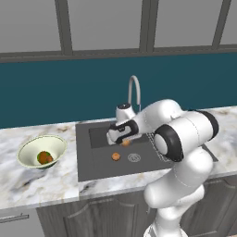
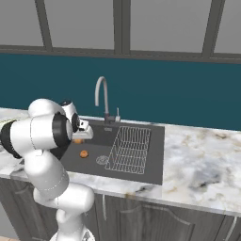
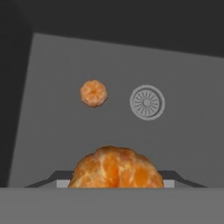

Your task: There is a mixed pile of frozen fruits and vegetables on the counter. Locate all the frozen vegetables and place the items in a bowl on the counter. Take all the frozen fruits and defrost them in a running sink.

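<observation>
Now, sweeping across from the left: the bowl (image 1: 40, 150) sits on the counter (image 1: 37, 180) with the green ball (image 1: 42, 154) and a brown-orange piece (image 1: 48, 159) already inside, well apart from the action. Next along, the sink (image 1: 97, 164), and on its floor one orange fruit (image 1: 115, 157) lies just beside the drain (image 1: 134, 158). Above it hangs the claw (image 1: 121, 139), jaws clamped on the second orange fruit (image 3: 115, 167), held right between the fingers. Here's what matters: that basin floor is straight below the claw, with the loose fruit (image 3: 93, 93) left of the drain (image 3: 147, 102) in the hand view. A release here, I'd judge, lands the held fruit near its twin
</observation>
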